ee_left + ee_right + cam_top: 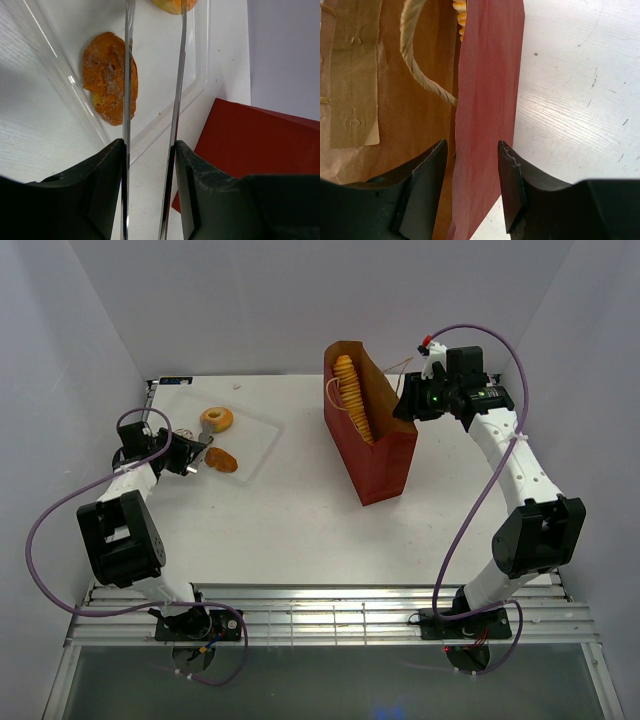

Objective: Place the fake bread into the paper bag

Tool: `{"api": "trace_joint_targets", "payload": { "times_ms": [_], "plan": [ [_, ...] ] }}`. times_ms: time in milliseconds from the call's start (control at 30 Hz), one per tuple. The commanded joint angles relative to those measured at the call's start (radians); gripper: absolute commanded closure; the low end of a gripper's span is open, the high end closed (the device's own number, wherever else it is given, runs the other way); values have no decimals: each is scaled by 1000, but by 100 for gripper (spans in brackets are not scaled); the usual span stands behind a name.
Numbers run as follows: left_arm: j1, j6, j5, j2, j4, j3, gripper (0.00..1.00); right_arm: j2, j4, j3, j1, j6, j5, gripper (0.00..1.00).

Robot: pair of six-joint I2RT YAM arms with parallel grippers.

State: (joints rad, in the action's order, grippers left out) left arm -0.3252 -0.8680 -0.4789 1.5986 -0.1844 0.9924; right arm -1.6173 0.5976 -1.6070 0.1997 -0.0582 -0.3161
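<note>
Ridged golden loaf stands in the red bag; my right claw gapes astride its wall, left claw clamps tongs.

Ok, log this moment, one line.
left gripper: holds tongs at golden bagel | right gripper: astride paper bag wall | ridged loaf: bagged
</note>
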Motion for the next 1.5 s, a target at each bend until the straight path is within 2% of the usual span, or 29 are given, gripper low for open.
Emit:
{"api": "trace_joint_targets", "payload": {
  "times_ms": [0,600,700,1100,1300,1467],
  "plan": [
    [-9,-34,-76,6,103,25,46,-7,-35,-5,4,20,3,49],
    [-52,-123,-201,172,252,69,46,-29,-32,-21,4,23,6,49],
    [-52,-134,-216,190,273,75,48,-30,-28,-24,4,23,5,49],
    [-52,-132,-242,182,278,74,75,-27,-24,-30,6,24,8,49],
    [-52,-109,-230,112,228,86,85,-24,-22,-33,4,23,9,49],
    [-52,-85,-211,14,154,92,98,-27,-21,-36,4,20,11,49]
  ]
}}
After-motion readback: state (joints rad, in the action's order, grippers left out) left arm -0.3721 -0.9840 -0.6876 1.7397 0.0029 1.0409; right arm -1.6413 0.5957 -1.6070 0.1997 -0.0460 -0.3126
